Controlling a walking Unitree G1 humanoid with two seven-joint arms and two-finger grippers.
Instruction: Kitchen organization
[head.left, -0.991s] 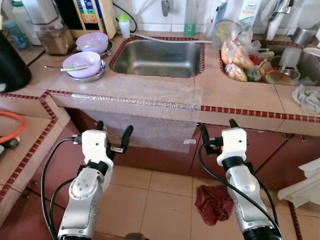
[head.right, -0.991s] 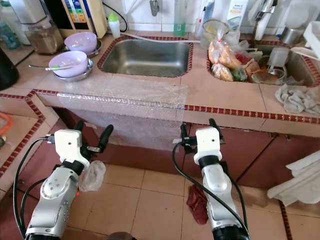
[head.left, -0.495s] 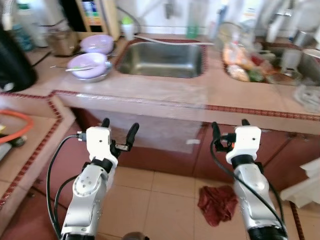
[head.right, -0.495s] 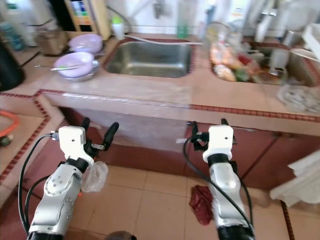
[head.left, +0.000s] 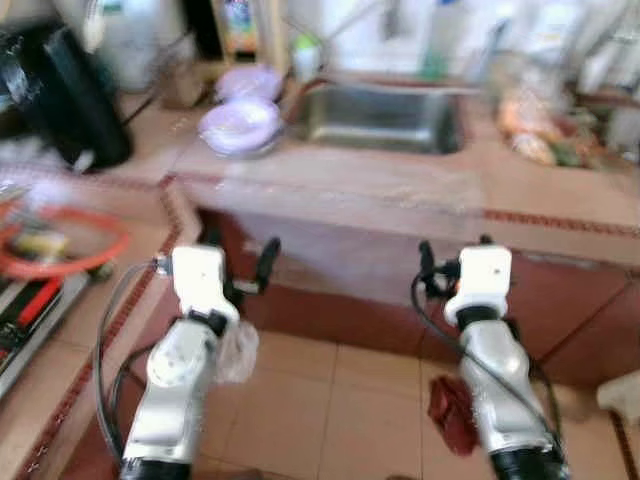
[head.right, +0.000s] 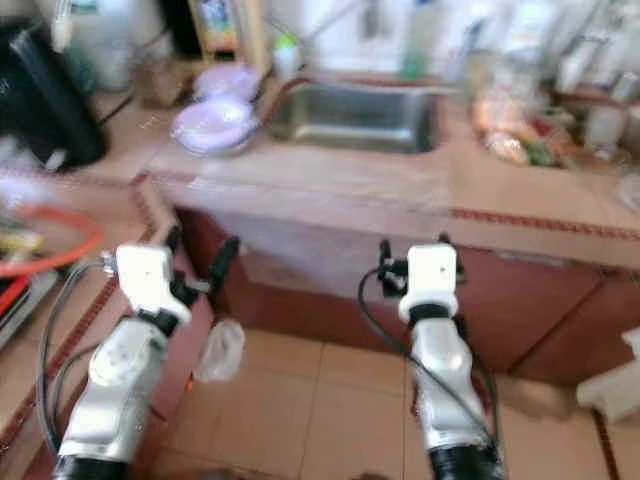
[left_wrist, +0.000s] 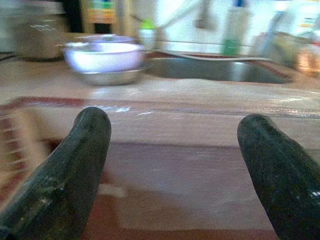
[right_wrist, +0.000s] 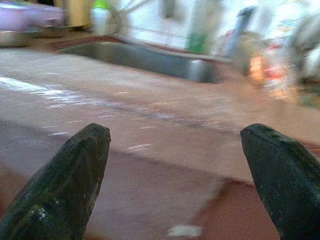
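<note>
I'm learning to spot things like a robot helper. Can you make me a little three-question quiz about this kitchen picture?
1. True or false: the left gripper is holding a purple bowl.
2. What lies on the tiled floor beside the right arm?
A. a dark red crumpled cloth
B. a green sponge
C. a metal spoon
3. Fill in: the two pale purple bowls sit on the counter just to the robot's ____ of the steel sink.

Key
1. False: its fingers are spread apart with nothing between them, and so are those of the right gripper.
2. A
3. left
</note>
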